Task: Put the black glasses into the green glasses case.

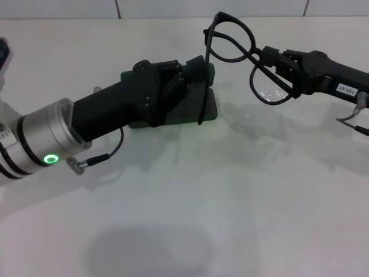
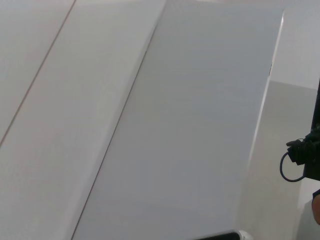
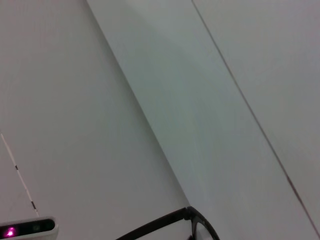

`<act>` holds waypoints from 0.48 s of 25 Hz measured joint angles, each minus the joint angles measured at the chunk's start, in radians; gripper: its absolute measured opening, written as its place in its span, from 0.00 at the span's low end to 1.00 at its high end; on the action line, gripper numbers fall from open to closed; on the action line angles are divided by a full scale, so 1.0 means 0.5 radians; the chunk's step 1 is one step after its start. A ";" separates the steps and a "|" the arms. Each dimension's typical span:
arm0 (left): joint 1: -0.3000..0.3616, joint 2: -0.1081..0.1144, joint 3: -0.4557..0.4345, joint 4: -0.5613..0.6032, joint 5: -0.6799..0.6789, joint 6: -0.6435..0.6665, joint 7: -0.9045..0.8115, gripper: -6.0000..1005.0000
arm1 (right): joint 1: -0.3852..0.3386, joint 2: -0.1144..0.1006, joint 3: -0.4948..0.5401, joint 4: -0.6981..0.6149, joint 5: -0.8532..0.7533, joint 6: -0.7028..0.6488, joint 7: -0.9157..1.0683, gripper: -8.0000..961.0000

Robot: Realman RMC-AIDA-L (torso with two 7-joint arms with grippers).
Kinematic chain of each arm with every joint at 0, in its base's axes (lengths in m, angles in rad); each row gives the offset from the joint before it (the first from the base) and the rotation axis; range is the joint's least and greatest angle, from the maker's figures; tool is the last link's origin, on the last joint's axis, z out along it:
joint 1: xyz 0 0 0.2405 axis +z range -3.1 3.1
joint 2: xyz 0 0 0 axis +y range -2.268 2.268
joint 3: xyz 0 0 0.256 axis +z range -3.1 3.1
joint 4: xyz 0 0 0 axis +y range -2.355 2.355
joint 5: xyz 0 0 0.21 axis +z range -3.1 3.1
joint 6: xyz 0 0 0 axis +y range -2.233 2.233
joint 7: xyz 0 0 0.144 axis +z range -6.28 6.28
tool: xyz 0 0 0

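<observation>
The white surface spans the head view and carries the green glasses case, which lies near its far middle.

The left arm reaches in from the near left, a silver cuff with a lit green ring followed by a black housing. Its left hand lies over the case and hides most of it; only the case's end beyond the fingertips and a strip along its near edge show. The fingers appear to meet the case's upper edge, but they are pinched together well above it. The left wrist view shows only pale wall panels and a dark cable fitting at one edge.

The right arm enters from the far right. Its right hand is pinched on the black glasses and holds them in the air, clear of the surface. The grip sits at the bridge region between the two lenses: one lens lies just below the fingertips, the other stands beyond them toward the left hand. One temple arm runs down from the frame and crosses in front of the case's exposed end, held in the left hand's fingertips.

The right wrist view shows a short stretch of the black frame against pale wall.
</observation>
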 joint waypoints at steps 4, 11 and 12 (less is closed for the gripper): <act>-0.007 -0.004 0.000 0.000 0.000 -0.002 0.001 0.04 | 0.017 0.007 -0.009 0.000 0.000 0.000 0.002 0.07; -0.008 -0.007 0.000 0.000 0.001 -0.004 0.002 0.04 | 0.040 0.012 -0.028 -0.001 0.004 -0.001 0.004 0.07; -0.008 -0.007 0.000 0.000 0.001 -0.004 0.002 0.04 | 0.045 0.013 -0.029 -0.001 0.004 -0.002 0.007 0.07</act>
